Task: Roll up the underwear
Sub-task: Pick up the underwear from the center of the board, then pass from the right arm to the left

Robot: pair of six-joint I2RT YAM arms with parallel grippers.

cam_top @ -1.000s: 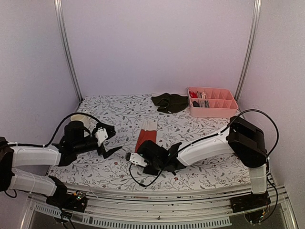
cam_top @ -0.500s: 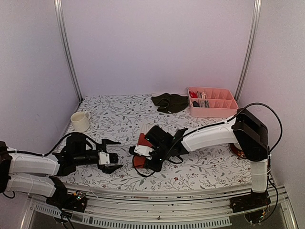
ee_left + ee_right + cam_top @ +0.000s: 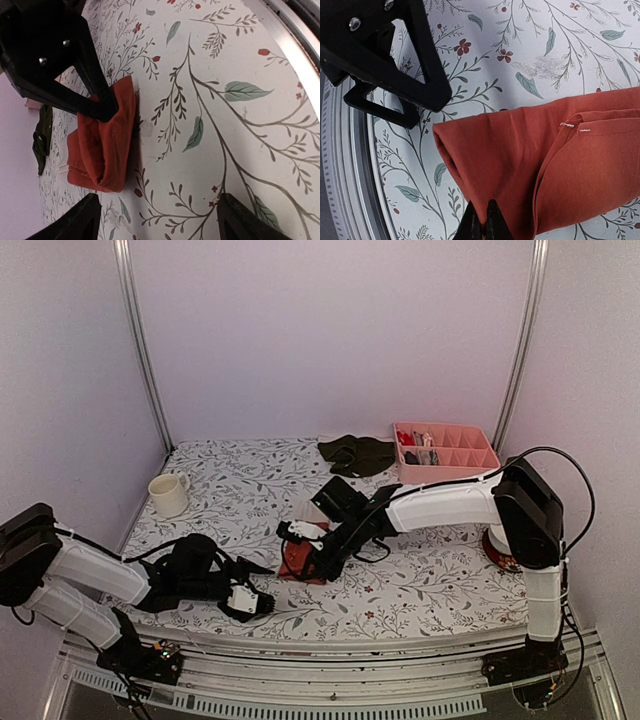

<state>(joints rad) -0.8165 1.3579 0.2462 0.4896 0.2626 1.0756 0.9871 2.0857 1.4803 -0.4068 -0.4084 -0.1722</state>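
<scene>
Lit softly and evenly, probably from overhead. Tinted faint lilac-pink across the walls [image 3: 330,340] in the top view. Shadowed only weakly under the arms [image 3: 440,510] on the bench [image 3: 250,490]. Sharp mid-frame from above, bowed slightly along the rails [image 3: 140,350]. Crisp on the leaf print [image 3: 245,92] in both wrist views. Crushed to a near-black silhouette on the right claw [image 3: 102,111], glinting on a few screws [image 3: 66,43]. Darkened in a narrow band beside the underwear [image 3: 107,150]. Paler, a touch soft toward that view's top right corner.
</scene>
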